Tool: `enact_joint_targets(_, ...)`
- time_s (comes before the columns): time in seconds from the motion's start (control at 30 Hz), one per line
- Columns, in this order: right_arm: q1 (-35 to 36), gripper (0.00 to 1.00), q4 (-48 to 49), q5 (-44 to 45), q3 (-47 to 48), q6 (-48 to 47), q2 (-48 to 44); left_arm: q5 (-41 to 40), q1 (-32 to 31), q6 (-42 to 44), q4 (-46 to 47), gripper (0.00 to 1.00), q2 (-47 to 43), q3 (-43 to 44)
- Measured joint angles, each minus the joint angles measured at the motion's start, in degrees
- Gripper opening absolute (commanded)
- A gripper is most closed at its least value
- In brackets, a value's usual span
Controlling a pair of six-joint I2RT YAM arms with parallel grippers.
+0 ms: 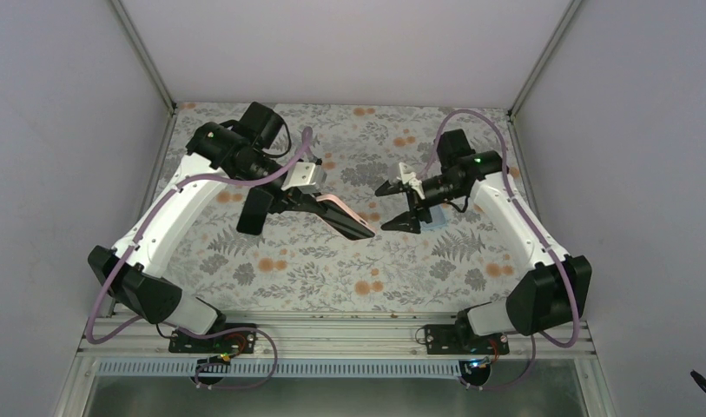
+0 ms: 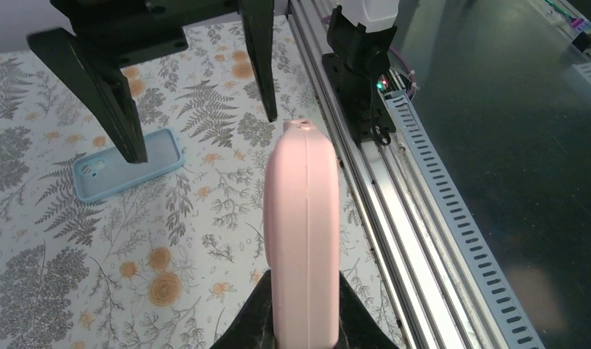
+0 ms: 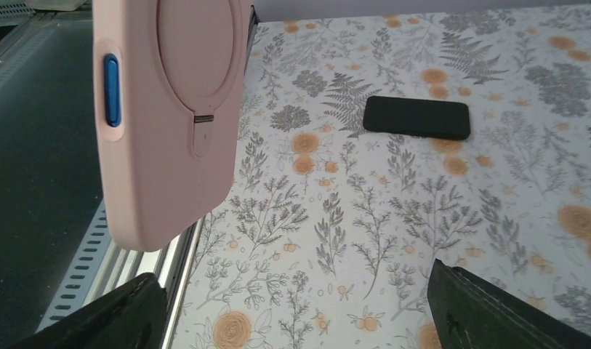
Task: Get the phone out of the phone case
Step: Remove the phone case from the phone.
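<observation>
**Top view:** left end effector (image 1: 304,201) clenched on a pink, rounded silicone phone case (image 1: 333,206) (dark phone (image 1: 353,226) apparently seated inside), above the floral tabletop (image 1: 332,278). The right end effector (image 1: 384,207) is released, just beside the case's free end.
**Left wrist:** case edge-on.
**Right wrist:** case back nearby.
**Step:** two-arm approach; the next move probably needs a rim grip to peel.

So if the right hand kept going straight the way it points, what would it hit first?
Probably the pink case, held up just ahead of the open right hand. The case sits slightly off-centre, so the hit could be glancing.
</observation>
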Motion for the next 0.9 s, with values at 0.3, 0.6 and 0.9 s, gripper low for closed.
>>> enact_joint_targets(0.3,2.1,0.91,1.5,-1.3,-1.2,2.2,0.5,-0.4,0.0,-0.2,0.0,0.02,0.2,0.0)
enact_joint_targets(0.6,3.7,0.91,-1.7,-2.0,-0.8,1.1,0.7,-1.0,0.0,-0.3,0.0,0.02,0.3,0.3)
enact_joint_targets(0.9,4.4,0.88,0.0,-1.9,-0.7,2.6,0.7,-1.3,0.0,-0.5,0.0,0.02,0.9,0.9)
